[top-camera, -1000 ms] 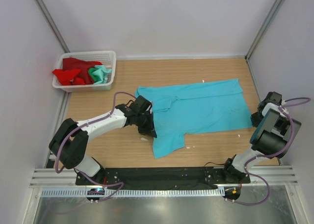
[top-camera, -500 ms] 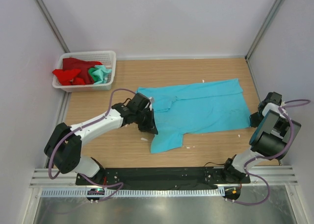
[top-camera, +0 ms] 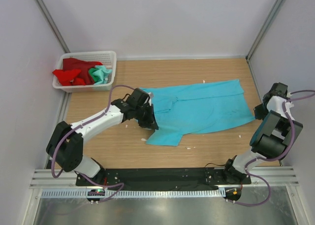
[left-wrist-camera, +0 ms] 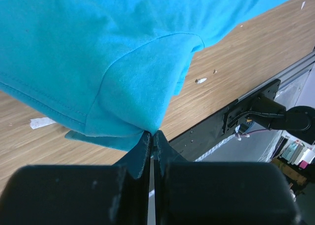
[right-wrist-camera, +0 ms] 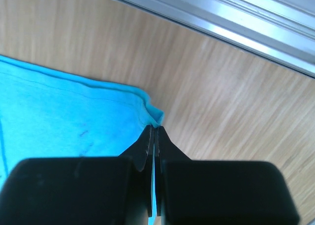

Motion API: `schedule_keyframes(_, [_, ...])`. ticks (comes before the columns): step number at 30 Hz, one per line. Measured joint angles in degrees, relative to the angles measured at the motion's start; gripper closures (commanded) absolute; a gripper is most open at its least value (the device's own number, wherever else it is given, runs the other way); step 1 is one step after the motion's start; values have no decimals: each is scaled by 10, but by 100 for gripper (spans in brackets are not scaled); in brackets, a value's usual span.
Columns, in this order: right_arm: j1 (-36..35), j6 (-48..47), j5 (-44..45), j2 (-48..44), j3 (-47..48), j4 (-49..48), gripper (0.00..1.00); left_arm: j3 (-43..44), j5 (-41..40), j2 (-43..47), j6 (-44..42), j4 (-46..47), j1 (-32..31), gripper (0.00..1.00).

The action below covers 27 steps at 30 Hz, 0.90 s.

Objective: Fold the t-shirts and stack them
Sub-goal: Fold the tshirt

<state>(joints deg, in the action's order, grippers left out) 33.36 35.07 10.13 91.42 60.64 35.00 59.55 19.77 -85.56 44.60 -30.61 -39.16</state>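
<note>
Here, left tool (left-wrist-camera: pixel 151 133) pinches t-shirt (left-wrist-camera: pixel 98 48) edge (table (left-wrist-camera: pixel 246 62) beside).

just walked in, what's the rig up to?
Both arms are on the turquoise t-shirt spread across the table. The left gripper is pinched shut on a sleeve, holding it raised; the right gripper is shut on the shirt's corner at the right side. The red shirt and mint shirt sit in the white basket.

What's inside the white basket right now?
Visible: red t-shirt cloth and a mint green t-shirt, bunched together in the basket. Whether the red is one shirt or more, and anything beneath them, is covered. The turquoise t-shirt lies outside it.
</note>
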Motion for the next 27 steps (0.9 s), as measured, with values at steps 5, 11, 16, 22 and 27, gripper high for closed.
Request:
schedule_keyframes(5, [-16,0,-3,23,42,12,99,0,4,0,2,-1,27,100])
schedule_keyframes(11, [-35,-6,-4,59,83,27,98,0,13,-7,2,-1,56,100])
schedule_keyframes(16, [-44,-9,-5,84,113,35,99,2,22,-24,1,-2,70,100])
schedule_keyframes(22, [-48,-13,-12,118,163,45,98,11,34,-43,-1,-5,92,100])
schedule_keyframes(27, [-56,-14,-19,145,198,49,98,42,41,-78,-1,-8,113,100])
